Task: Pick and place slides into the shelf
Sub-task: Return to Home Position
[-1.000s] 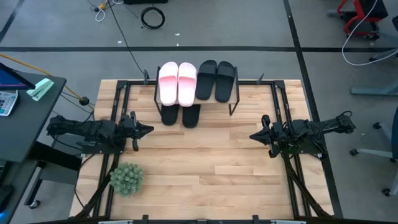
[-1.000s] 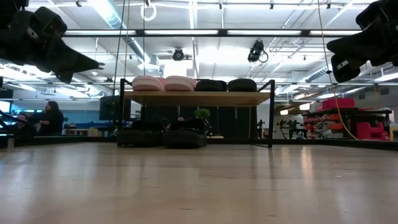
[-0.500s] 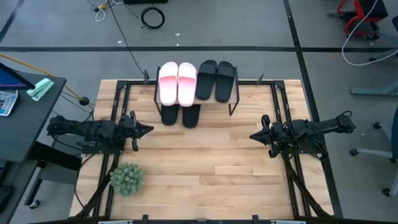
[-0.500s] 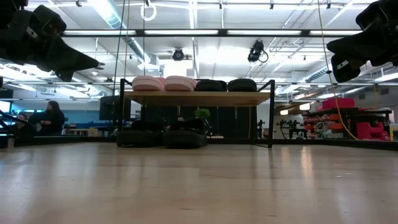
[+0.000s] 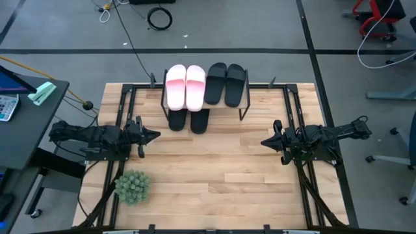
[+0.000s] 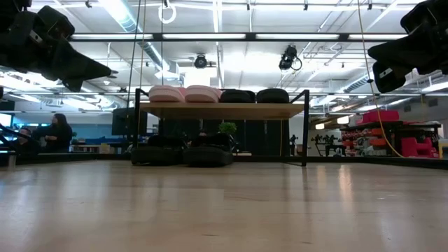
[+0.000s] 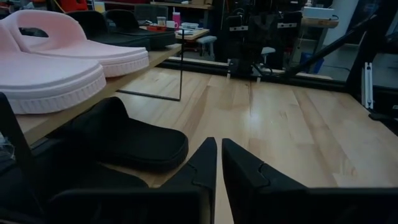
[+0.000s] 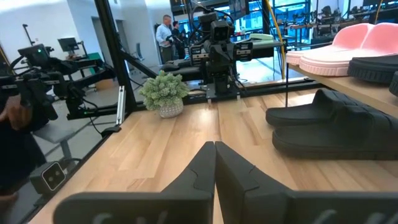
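1. Slides [image 5: 195, 86], six in all, are gathered at the far end of the wooden table [image 5: 214, 169]. Nearest the front edge, on the left side, stands a small green plant [image 5: 132, 186].
2. Midway back, the left gripper [image 5: 155, 136] hangs above the table's left side. It points inward, its fingers closed together and holding nothing.
3. Opposite it, the right gripper [image 5: 264, 142] hangs above the right side. It also points inward, with its fingers pressed together and empty. Both grippers are well apart from the footwear.
4. Farther back, the shelf [image 6: 224, 110] stands at the middle of the table's far edge, a light plank on thin black legs.
5. Under the plank, on its left half, the lower black pair [image 5: 177, 121] lies side by side on the table, ends poking out toward the front.
6. On top of the plank, the pink pair [image 5: 175, 86] fills the left half and the upper black pair [image 5: 235, 84] the right, all four side by side.
7. In the room beyond the table, a person [image 6: 57, 133] in dark clothing shows at far left of the low view.
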Tool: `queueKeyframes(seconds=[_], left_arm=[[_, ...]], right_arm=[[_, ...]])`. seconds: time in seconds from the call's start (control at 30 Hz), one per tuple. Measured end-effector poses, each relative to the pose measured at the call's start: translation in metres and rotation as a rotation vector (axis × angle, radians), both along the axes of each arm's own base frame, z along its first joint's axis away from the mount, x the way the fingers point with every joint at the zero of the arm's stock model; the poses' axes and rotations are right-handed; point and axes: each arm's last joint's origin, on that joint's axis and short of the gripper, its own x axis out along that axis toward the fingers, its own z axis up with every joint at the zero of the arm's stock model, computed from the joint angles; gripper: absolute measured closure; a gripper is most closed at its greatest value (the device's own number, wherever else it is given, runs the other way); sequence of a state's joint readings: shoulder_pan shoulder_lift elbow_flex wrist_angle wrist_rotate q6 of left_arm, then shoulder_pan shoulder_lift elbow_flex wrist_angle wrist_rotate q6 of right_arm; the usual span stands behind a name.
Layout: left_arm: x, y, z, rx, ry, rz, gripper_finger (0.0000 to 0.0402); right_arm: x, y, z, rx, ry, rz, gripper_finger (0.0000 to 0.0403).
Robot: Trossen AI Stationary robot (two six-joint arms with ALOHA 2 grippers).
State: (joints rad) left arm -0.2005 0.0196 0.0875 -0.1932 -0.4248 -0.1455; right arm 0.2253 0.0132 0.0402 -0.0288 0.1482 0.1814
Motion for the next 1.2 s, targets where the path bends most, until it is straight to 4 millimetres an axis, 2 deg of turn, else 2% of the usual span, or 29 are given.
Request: queueKeyframes(seconds=[0.2,0.57,1.0,1.2], left_arm=[[0.0,0.0,0.0,0.0,0.0,0.0,0.0378],[0.0,0.0,-0.0001,0.0,0.0,0.0,0.0363],[0.0,0.0,-0.0001,0.0,0.0,0.0,0.0379],[0.0,0.0,-0.0001,0.0,0.0,0.0,0.0372]], right_arm=[[0.0,0.0,0.0,0.0,0.0,0.0,0.0389],[0.0,0.0,0.0,0.0,0.0,0.0,0.0389],[0.0,0.0,0.0,0.0,0.0,0.0,0.0389],[0.0,0.0,0.0,0.0,0.0,0.0,0.0389]])
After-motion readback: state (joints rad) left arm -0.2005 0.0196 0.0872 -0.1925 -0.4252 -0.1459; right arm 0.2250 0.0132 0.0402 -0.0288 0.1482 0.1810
